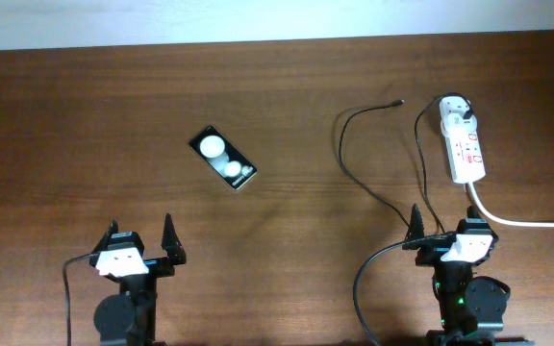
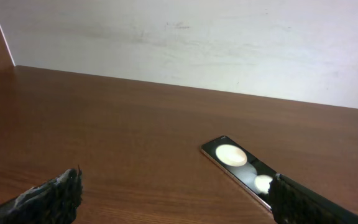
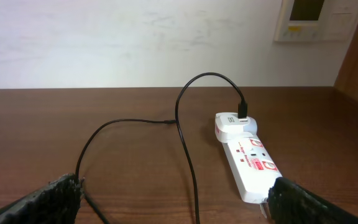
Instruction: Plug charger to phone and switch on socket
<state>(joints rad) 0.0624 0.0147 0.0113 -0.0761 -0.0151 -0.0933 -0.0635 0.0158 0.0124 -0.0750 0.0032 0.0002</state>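
The phone [image 1: 223, 159] lies flat and slanted on the table, left of centre; it also shows in the left wrist view [image 2: 238, 164], just ahead of my right finger. The socket [image 1: 463, 142] lies at the right, with the white adapter [image 1: 452, 104] plugged into its far end; the strip shows in the right wrist view [image 3: 250, 163]. The charger cable [image 1: 352, 163] loops from the adapter across the table, and its plug tip [image 1: 396, 102] lies free left of the adapter. My left gripper [image 1: 142, 246] is open and empty, near the front edge. My right gripper [image 1: 445, 229] is open and empty, just short of the strip.
The strip's thick white cord [image 1: 527, 223] runs off to the right, past my right gripper. My arms' own black cables [image 1: 364, 284] curl near both bases. A wall panel [image 3: 312, 20] hangs behind the table at the right.
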